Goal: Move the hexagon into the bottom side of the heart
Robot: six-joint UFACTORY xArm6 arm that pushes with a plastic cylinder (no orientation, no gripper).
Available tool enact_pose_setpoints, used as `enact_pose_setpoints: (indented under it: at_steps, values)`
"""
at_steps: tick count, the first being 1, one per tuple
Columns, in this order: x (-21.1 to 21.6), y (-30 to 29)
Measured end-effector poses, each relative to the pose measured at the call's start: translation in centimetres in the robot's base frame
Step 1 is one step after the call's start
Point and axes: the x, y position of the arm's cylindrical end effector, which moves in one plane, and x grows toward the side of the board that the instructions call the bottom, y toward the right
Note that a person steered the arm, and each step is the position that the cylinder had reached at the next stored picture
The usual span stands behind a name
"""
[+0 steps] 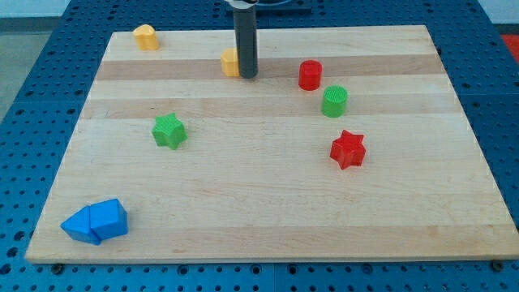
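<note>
A yellow hexagon block [230, 62] lies near the view's top centre of the wooden board [259, 219]. My dark rod comes down from the top edge, and my tip [247, 77] is moving just beside the hexagon's right side, hiding part of it. A yellow heart block [145, 37] sits near the board's top left corner, well to the left of the hexagon and a little higher.
A red cylinder [310, 75] and a green cylinder [334, 101] stand right of my tip. A red star [348, 149] lies at the centre right and a green star [169, 130] at the centre left. Two blue blocks [96, 221] touch each other at the bottom left corner.
</note>
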Motion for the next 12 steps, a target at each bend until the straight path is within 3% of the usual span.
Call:
enact_pose_setpoints:
  at_steps: [4,8,12]
  values:
    - [-2.2,-1.0]
    - [-6.1,-7.2]
    - [-6.1,-13.5]
